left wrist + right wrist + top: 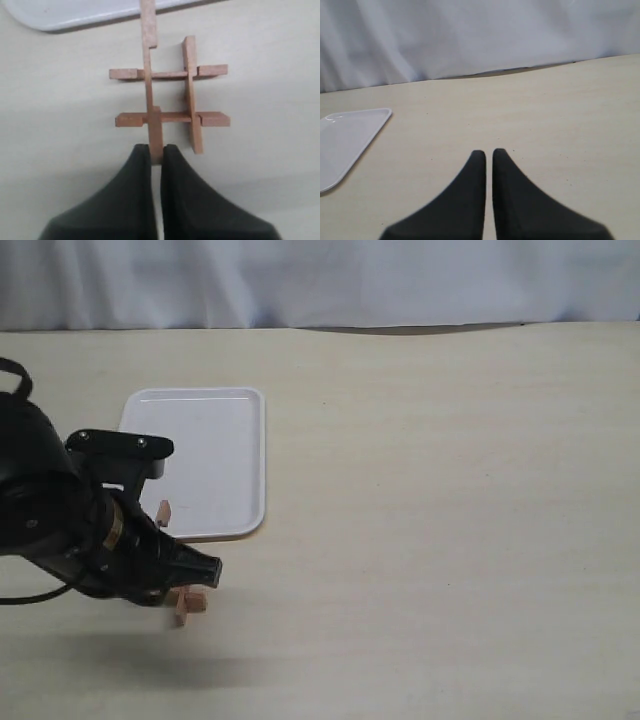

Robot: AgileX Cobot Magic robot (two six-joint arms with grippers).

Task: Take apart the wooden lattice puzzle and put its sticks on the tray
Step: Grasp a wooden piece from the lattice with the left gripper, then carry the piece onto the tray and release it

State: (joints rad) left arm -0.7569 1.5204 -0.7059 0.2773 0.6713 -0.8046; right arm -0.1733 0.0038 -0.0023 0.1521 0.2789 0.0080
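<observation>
The wooden lattice puzzle (170,97) lies on the table with three sticks still joined, just off the near edge of the white tray (215,460). In the exterior view my left arm covers most of the puzzle (186,604); only stick ends show. My left gripper (156,155) is shut on the near end of one long stick (149,65), which is lifted out of both cross sticks and reaches toward the tray (80,15). My right gripper (488,156) is shut with nothing in it, hovering over bare table, and does not show in the exterior view.
The tray (347,137) holds nothing. A white curtain (320,280) hangs behind the table's far edge. My left arm's black body (60,520) fills the middle of the exterior view's left edge.
</observation>
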